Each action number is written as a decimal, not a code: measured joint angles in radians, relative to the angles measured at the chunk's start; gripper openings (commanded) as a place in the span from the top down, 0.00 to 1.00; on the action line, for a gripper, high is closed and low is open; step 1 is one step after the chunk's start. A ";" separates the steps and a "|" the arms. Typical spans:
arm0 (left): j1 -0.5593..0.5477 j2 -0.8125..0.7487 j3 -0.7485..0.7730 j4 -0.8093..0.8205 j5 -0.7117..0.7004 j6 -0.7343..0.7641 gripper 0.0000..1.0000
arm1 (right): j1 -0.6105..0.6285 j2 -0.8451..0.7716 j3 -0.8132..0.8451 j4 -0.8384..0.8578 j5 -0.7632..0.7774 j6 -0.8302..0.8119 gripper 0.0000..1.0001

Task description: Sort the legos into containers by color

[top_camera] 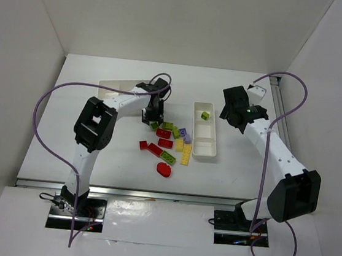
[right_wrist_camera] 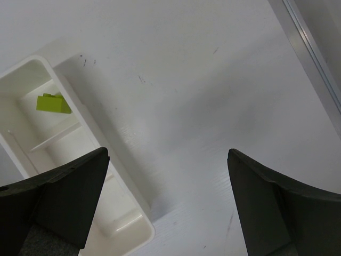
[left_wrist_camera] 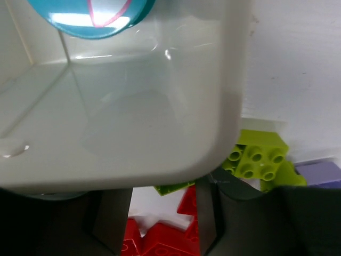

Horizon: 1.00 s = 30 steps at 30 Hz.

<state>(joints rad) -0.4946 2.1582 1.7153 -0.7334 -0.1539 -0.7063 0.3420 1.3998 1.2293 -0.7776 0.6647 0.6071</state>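
The legos lie in a loose pile at the table's middle: red bricks (top_camera: 165, 138), lime green ones (top_camera: 167, 157), yellow ones (top_camera: 185, 154), lilac ones (top_camera: 184, 134) and a flat red oval (top_camera: 164, 170). My left gripper (top_camera: 153, 112) is low at the pile's far left edge, against the wide tray's (top_camera: 117, 88) corner. In the left wrist view that tray (left_wrist_camera: 149, 106) hides my fingertips. The jaws stand apart around a lime green piece (left_wrist_camera: 173, 186), with red bricks near it. My right gripper (top_camera: 238, 111) is open and empty beside the narrow tray (top_camera: 208, 154), which holds one green brick (right_wrist_camera: 52, 103).
A teal round shape (left_wrist_camera: 90, 18) shows at the top of the left wrist view, inside the wide tray. More green (left_wrist_camera: 258, 157) and lilac (left_wrist_camera: 319, 173) bricks lie right of the left gripper. A metal rail (right_wrist_camera: 311, 58) runs along the table's right edge.
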 measured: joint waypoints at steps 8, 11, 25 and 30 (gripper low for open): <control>-0.012 0.000 -0.025 -0.011 -0.040 -0.004 0.45 | 0.000 0.017 0.000 0.000 -0.013 -0.002 0.00; -0.012 0.000 -0.025 -0.014 -0.040 -0.006 0.56 | 0.000 0.020 0.000 0.000 -0.016 -0.005 0.00; -0.087 0.018 0.388 -0.090 0.005 0.113 0.68 | -0.005 0.029 0.000 0.000 0.006 -0.002 0.00; -0.125 0.093 0.581 -0.066 0.076 0.134 0.69 | -0.007 -0.006 0.000 -0.001 0.032 0.004 0.00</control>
<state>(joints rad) -0.6193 2.2513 2.2963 -0.7990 -0.0780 -0.5720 0.3347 1.3933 1.2293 -0.7788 0.6971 0.6113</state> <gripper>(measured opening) 0.472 0.994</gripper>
